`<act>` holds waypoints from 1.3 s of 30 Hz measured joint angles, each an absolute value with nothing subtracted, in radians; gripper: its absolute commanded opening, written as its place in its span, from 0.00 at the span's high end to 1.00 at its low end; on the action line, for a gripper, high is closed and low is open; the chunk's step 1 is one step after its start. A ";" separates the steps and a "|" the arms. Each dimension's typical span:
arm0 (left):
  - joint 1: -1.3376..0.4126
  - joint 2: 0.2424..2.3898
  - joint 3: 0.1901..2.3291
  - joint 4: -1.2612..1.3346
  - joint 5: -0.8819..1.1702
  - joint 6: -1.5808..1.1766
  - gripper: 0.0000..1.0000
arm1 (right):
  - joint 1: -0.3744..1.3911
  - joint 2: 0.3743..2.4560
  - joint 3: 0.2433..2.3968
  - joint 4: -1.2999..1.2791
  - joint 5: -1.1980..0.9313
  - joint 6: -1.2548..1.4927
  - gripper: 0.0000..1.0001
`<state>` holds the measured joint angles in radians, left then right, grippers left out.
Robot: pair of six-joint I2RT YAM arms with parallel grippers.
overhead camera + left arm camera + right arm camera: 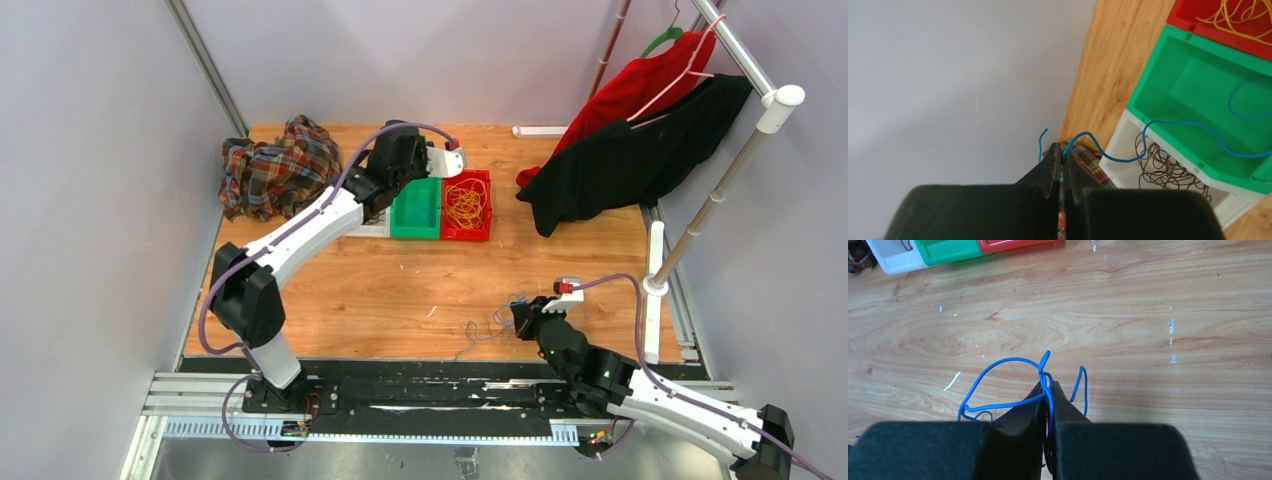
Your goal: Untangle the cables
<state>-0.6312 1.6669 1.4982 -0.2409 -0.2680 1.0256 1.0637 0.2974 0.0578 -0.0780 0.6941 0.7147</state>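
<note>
1. While one blue cable (pixel 1175 122), trailing over the green bin (pixel 1198 75), is being pinched tight by the left gripper (pixel 1062 150), a blue tangle (pixel 998 361) is being clamped on the table (pixel 1158 315) by the right gripper (pixel 1048 386).
2. Light, springy wire — a free end is being judged the safest hold.

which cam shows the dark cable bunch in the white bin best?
Left wrist: dark cable bunch plainly visible in the white bin. Top external: left arm covers it. Right wrist: bin cut off at frame edge.
</note>
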 measured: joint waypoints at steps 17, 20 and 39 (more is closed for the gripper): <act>-0.622 1.956 1.567 -0.252 -0.255 0.945 1.00 | 1.064 0.368 0.067 -0.088 0.701 0.698 0.99; -0.622 1.990 1.567 -0.253 -0.238 0.917 1.00 | 1.061 0.386 0.084 -0.089 0.702 0.685 0.99; -0.517 2.019 1.745 -0.513 0.052 0.678 0.11 | 0.999 0.580 0.170 -0.028 0.630 0.627 0.99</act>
